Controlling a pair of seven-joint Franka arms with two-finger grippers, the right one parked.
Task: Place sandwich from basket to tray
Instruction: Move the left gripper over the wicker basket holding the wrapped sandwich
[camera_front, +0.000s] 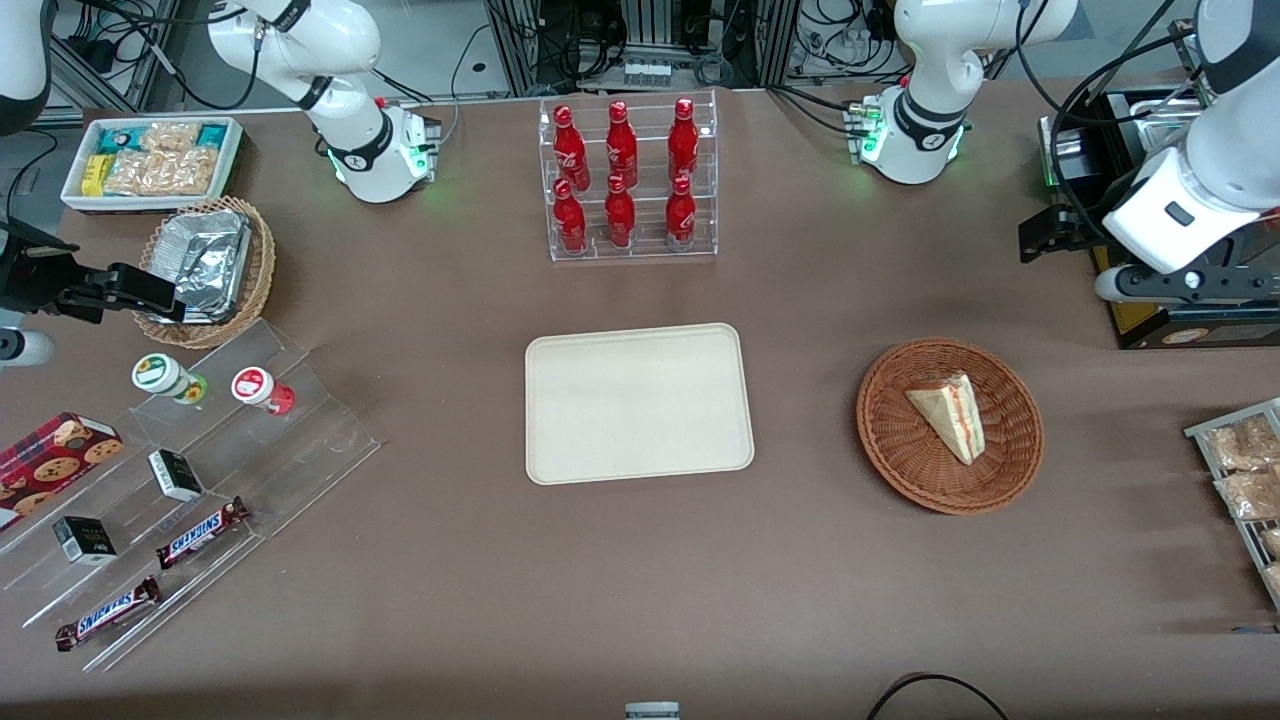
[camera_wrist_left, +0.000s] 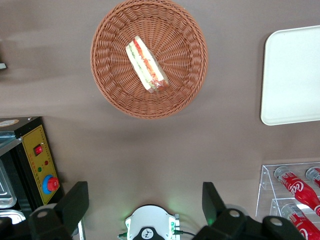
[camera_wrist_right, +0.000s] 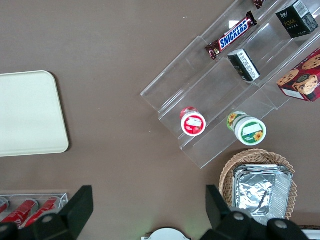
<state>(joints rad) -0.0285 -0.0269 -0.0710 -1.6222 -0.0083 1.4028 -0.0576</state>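
My claw (camera_wrist_left: 141, 200): up in the air w/ nothing in it, fingers (camera_wrist_left: 74, 202) spread wide apart; hangs above bare table (camera_front: 800, 560) btwn my arm's base (camera_wrist_left: 149, 227) and the basket, clear of both.
Sandwich (camera_front: 950, 414): lying flat in the basket, approx. mid-basket; filling stripe on the edge twd my end of the table, pointed end twd the front camera. Wrist view: same wedge (camera_wrist_left: 145, 63), stripe up, nothing touching it.
Basket (camera_front: 1012, 467): reddish-brown wicker, round; sits on the table twd my arm's end, well apart from the tray. Wrist view shows the full rim (camera_wrist_left: 115, 97).
Tray (camera_front: 638, 402): cream, rect., approx. table centre, nothing on it. Wrist view shows only one end (camera_wrist_left: 290, 75).
Bottle rack (camera_front: 630, 180): clear acrylic, six red bottles, farther from the front camera than the tray, near the table's back edge.
Yellow control box (camera_wrist_left: 40, 165): red buttons, beside my claw at my end of the table.
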